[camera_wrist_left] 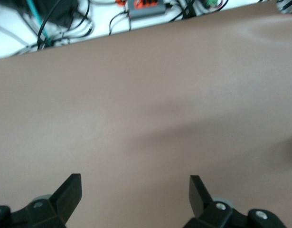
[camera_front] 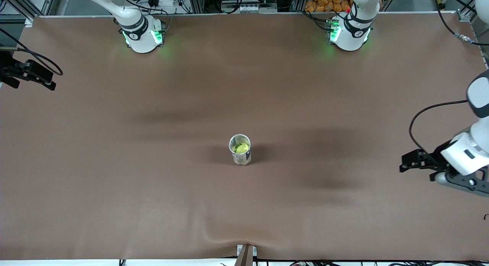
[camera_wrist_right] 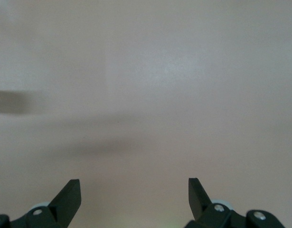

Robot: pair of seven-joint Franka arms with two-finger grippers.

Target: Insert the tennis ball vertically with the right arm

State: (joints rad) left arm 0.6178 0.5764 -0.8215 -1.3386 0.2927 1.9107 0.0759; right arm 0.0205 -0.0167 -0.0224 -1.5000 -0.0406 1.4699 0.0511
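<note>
The right pincer (camera_front: 23,73) hangs wide open and empty over the desk (camera_front: 114,182) at the right arm's end, parked clear of the work. At mid-desk stands a can (camera_front: 240,155), upright so its mouth faces up, and the ball (camera_front: 240,147) sits inside it, just below the rim; judged from this, the insertion looks done. The left pincer (camera_front: 410,163) is moving over the left arm's end, also spread wide with nothing held, well apart from the can.
</note>
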